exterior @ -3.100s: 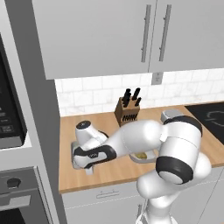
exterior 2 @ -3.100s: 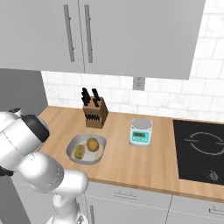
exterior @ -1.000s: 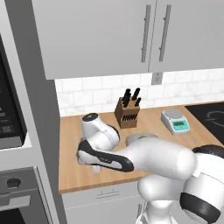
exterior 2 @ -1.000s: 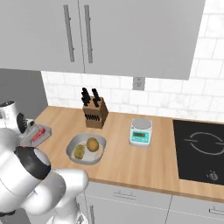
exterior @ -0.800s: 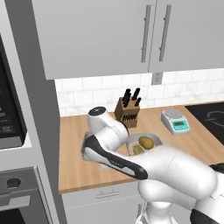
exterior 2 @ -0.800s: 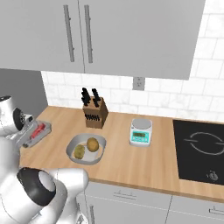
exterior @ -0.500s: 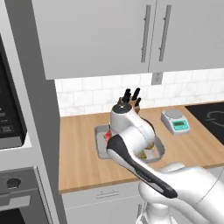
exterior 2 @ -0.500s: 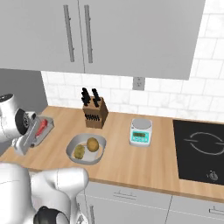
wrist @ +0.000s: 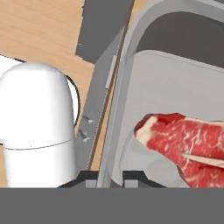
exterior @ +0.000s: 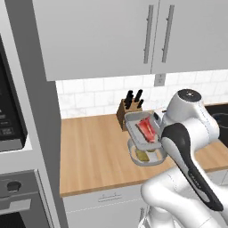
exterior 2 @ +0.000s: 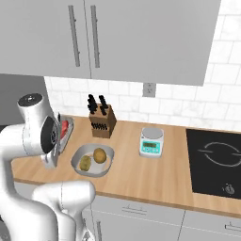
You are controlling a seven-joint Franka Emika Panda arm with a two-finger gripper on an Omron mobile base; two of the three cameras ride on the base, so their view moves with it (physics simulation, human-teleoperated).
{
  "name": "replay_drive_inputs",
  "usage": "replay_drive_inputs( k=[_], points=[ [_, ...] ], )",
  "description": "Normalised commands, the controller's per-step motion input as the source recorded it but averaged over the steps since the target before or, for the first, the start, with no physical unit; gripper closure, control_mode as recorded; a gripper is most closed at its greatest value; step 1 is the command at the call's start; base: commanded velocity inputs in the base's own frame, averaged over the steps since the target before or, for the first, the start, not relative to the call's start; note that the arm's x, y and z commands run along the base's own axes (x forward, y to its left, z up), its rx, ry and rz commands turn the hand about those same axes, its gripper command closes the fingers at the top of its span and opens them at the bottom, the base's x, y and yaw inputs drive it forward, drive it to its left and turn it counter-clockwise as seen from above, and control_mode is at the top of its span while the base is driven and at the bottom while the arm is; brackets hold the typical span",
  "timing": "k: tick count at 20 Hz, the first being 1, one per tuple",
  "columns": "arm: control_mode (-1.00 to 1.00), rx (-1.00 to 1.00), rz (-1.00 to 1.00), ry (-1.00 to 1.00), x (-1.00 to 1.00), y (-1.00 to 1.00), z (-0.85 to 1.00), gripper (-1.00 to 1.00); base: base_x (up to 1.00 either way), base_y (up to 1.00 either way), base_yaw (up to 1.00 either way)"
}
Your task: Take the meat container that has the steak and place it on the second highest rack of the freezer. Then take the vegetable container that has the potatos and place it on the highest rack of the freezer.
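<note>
Left base view puts the meat container [exterior: 143,130] mid-frame, roughly level, above the vegetable container [exterior: 144,156]. My gripper [wrist: 110,175] pinches its rim narrowly. I judge the steak [wrist: 186,144] could slide out if the container tilts.

**Small kitchen, wood and white**

A wooden bench [exterior 2: 141,172] runs along a white tiled wall [exterior 2: 188,110]. At twelve o'clock hang grey wall cupboards [exterior 2: 141,37] with bar handles; a black hob [exterior 2: 214,160] sits at three o'clock, pale drawers [exterior 2: 141,216] below.
</note>
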Motion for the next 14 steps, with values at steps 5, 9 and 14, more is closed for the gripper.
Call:
replay_drive_inputs(
  k=[5, 9, 14],
  points=[
    [-1.0, 0.0, 0.16, 0.09, 0.0, -0.4, 0.66, 1.0, 0.0, 0.0, 0.0],
    [-1.0, 0.0, 0.08, 0.06, 0.0, -0.51, 0.41, 1.0, 0.0, 0.0, 0.0],
    [-1.0, 0.0, -0.24, 0.05, -0.03, 0.16, 0.18, 1.0, 0.0, 0.0, 0.0]
  ],
)
